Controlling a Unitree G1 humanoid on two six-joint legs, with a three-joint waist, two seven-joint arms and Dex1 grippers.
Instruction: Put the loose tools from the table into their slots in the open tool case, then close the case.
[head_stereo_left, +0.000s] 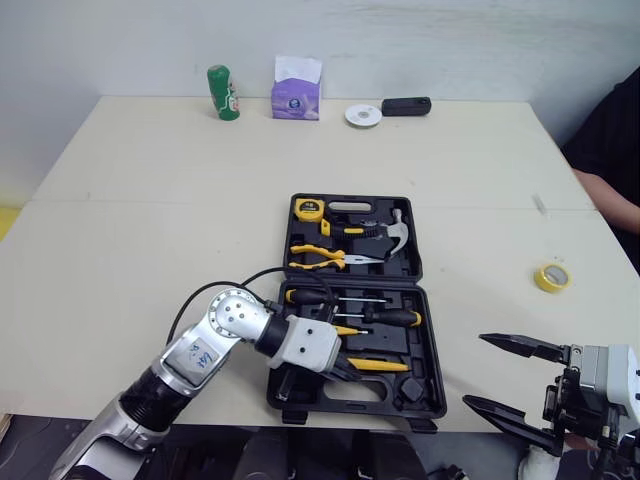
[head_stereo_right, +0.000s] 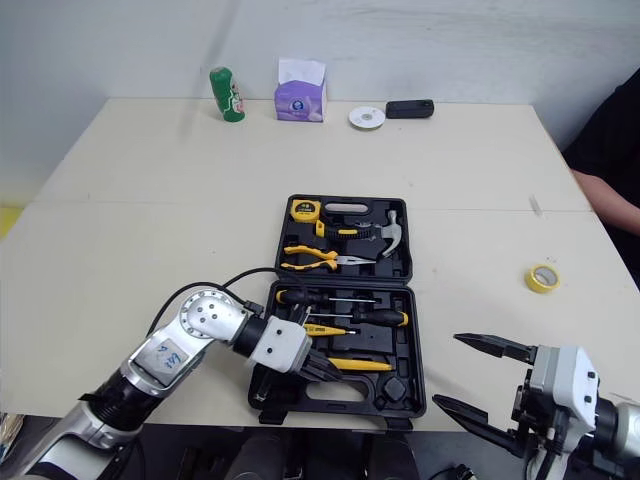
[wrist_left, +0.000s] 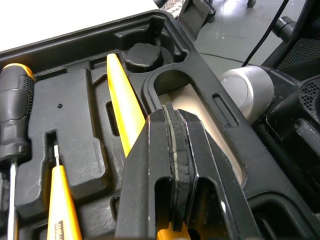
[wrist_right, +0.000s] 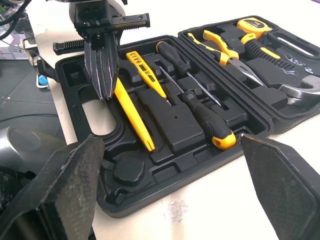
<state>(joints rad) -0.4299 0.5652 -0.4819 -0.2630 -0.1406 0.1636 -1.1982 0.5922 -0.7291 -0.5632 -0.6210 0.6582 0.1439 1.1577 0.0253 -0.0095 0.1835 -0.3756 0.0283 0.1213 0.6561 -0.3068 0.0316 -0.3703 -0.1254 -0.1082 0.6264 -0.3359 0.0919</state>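
My clenched left gripper (wrist_right: 105, 95) seats the yellow tool (wrist_right: 137, 122) in the case (wrist_right: 165, 196); my right gripper (head_stereo_left: 473, 370) gapes. Next, probably the tape (head_stereo_left: 551, 277).

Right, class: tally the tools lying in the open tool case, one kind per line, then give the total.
screwdrivers: 2
voltage tester pen: 1
utility knife: 1
pliers: 1
hammer: 1
tape measure: 1
Total: 7
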